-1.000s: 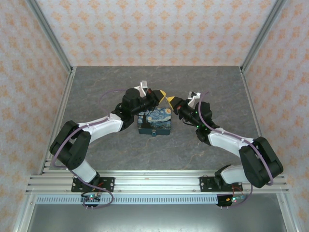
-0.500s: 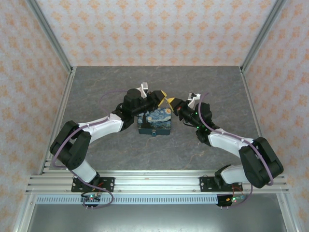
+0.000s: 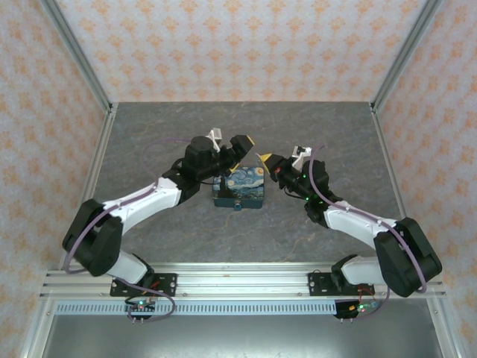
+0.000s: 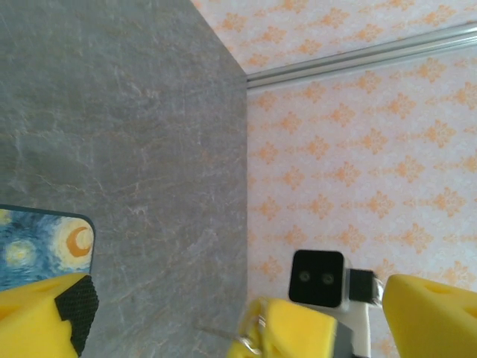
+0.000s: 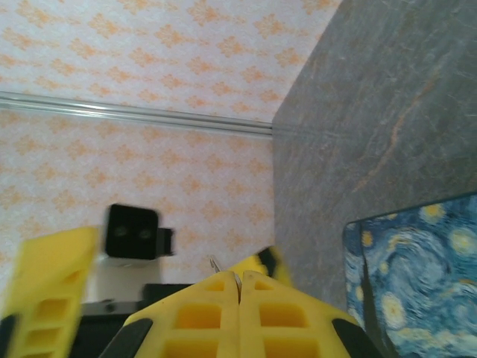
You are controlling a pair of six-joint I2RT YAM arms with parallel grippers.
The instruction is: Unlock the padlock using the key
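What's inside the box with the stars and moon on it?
You can't see inside. The box is shut, and its painted lid hides whatever it holds. Only the tiny padlock shows, at its near edge.

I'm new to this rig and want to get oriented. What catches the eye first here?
The blue-and-yellow Starry Night box sits mid-table, the one vivid thing on the grey table. Just above its far edge the yellow-fingered left gripper and right gripper nearly meet, tip to tip. The left is open; the right is shut, a thin metal sliver poking out between its fingers.
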